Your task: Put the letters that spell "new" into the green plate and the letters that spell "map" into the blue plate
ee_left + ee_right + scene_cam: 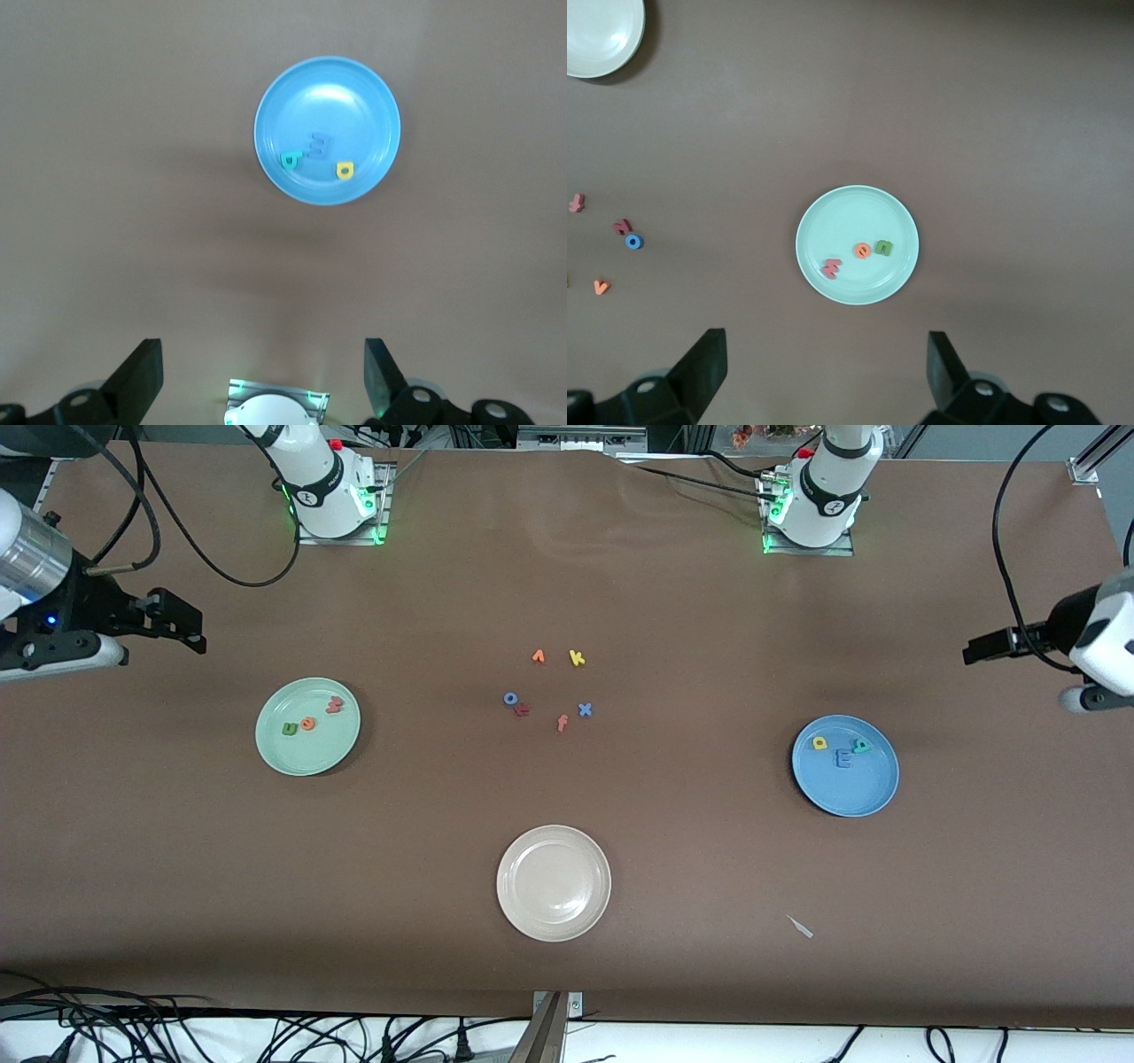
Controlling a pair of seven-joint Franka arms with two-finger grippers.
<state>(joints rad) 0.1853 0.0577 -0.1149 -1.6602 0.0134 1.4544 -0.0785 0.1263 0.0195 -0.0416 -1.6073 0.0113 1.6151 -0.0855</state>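
Observation:
The green plate (301, 755) lies toward the right arm's end of the table. In it are the green "n" (289, 729), the orange "e" (307, 724) and the red-pink "w" (334, 705). The blue plate (852, 794) lies toward the left arm's end and holds the yellow "a" (819, 742), the blue "m" (843, 759) and the teal "p" (861, 746). My right gripper (824, 372) hangs open and empty over bare table beside the green plate (850, 217). My left gripper (262, 376) is open and empty too, over bare table beside the blue plate (328, 97).
A cream-white plate (554, 883) sits empty nearest the front camera. Loose letters lie mid-table: an orange one (538, 656), a yellow "k" (577, 658), a blue "o" (510, 699), a dark red one (523, 709), a salmon "f" (562, 723), a blue "x" (585, 709). A white scrap (800, 926) lies near the front edge.

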